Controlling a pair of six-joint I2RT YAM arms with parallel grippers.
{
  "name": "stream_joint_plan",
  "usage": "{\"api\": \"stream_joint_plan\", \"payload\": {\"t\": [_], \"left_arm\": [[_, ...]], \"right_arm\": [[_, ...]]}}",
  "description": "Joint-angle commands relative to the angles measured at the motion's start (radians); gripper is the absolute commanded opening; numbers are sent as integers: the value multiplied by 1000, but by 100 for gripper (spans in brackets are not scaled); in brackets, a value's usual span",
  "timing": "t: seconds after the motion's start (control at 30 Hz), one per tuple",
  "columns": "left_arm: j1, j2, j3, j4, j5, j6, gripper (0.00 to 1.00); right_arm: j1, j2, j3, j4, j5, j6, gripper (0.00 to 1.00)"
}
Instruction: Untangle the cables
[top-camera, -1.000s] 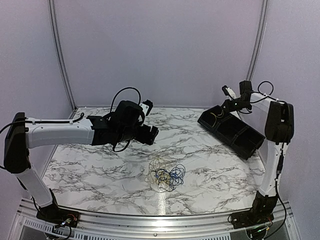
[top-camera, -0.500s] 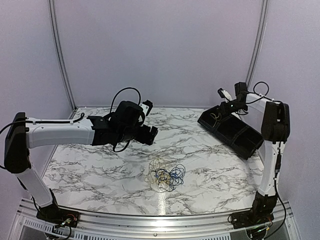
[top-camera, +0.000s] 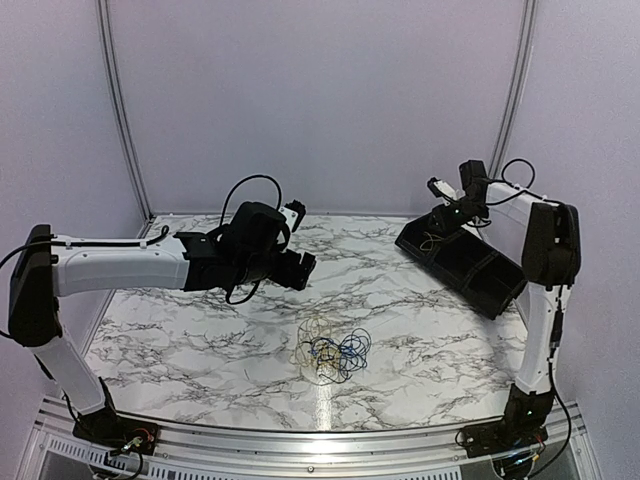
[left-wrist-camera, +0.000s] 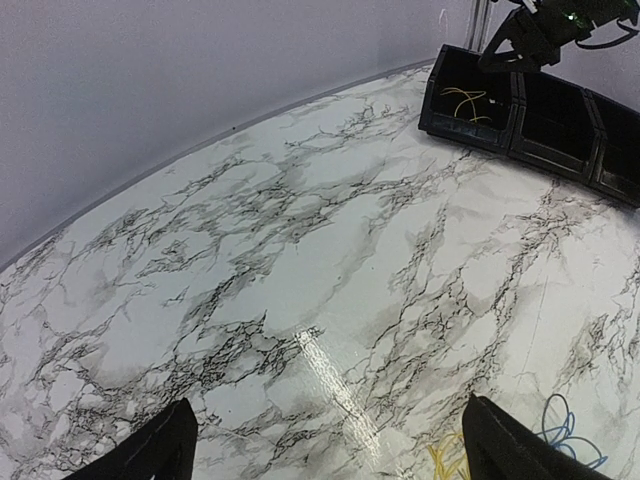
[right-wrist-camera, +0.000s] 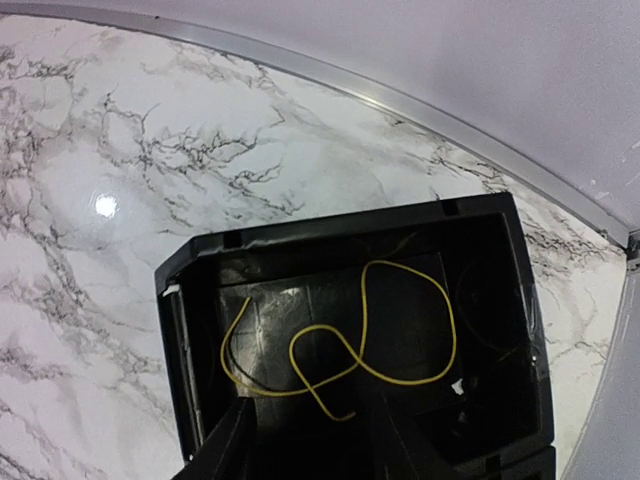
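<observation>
A tangle of thin yellow, blue and black cables (top-camera: 333, 350) lies on the marble table, front of centre; its edge shows in the left wrist view as yellow (left-wrist-camera: 447, 462) and blue (left-wrist-camera: 562, 430) loops. One yellow cable (right-wrist-camera: 358, 362) lies loose in the end compartment of the black tray (right-wrist-camera: 300, 235), also seen as a yellow cable (left-wrist-camera: 465, 98) from the left wrist. My right gripper (right-wrist-camera: 310, 435) hangs just above that compartment, jaws apart, nothing between them. My left gripper (top-camera: 305, 265) hovers wide open above the table behind the tangle, empty (left-wrist-camera: 328, 410).
The long black tray (top-camera: 470, 265) with several compartments sits slanted at the back right. Pale walls and metal corner posts close the table on three sides. A metal rail runs along the near edge by the arm bases.
My right gripper has shifted left over the tray's end compartment and its jaws have parted; the yellow cable now lies free in the compartment. The left arm has not moved.
</observation>
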Motion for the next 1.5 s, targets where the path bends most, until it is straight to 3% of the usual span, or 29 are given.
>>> {"api": "stream_joint_plan", "payload": {"t": [0.0,0.13,0.27,0.4,0.63,0.77,0.93,1.1,1.3,1.47], "left_arm": [[-1,-11,2,-27,-14,12,95],[-2,-12,10,-31,-7,19,95],[-1,-34,-9,-28,39,-61,93],[-3,-83,-95,-22,147,-208,83],[-42,-226,-361,109,239,-309,63],[-60,-221,-464,202,263,-339,63],[-86,-159,-457,257,225,-340,73],[-90,-106,-407,309,194,-319,75],[-90,-67,-436,403,132,-302,70],[-93,-56,-465,436,109,-395,69]], "right_arm": [[8,-161,-36,-46,52,-10,42],[7,-297,-136,-64,-7,-18,43],[24,-553,-423,69,-205,-17,41],[77,-776,-718,251,-369,-16,38],[235,-918,-902,313,-490,-83,32],[366,-881,-979,369,-460,-127,31],[495,-723,-907,326,-386,-165,28],[547,-595,-830,297,-376,-142,30],[597,-423,-685,220,-386,-199,36],[622,-358,-680,320,-352,-95,39]]}}
